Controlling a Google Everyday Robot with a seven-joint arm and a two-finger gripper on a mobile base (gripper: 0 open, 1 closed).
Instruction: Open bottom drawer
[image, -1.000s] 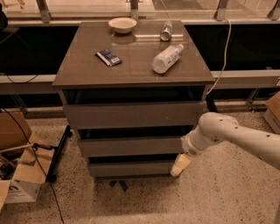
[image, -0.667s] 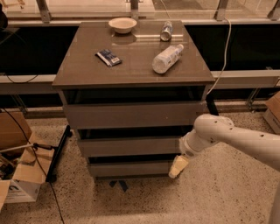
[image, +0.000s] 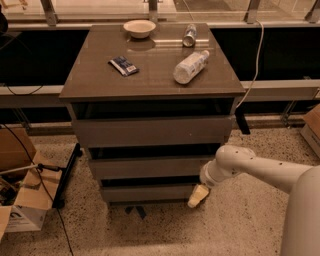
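Note:
The bottom drawer (image: 147, 192) is the lowest, slimmest grey-brown front of the cabinet, plain and without a handle, with a dark gap above it. My gripper (image: 198, 196) hangs from the white arm (image: 250, 167) that comes in from the right. Its pale tip sits at the right end of the bottom drawer's front, close to the floor.
On the cabinet top (image: 95, 80) lie a bowl (image: 139, 28), a can (image: 189, 35), a lying plastic bottle (image: 190, 66) and a dark snack packet (image: 123, 65). Cardboard boxes (image: 20, 210) stand at the left on the speckled floor, another box (image: 312, 127) at the right edge.
The arm has shifted slightly left, bringing the gripper closer against the right end of the bottom drawer. The drawers look unchanged.

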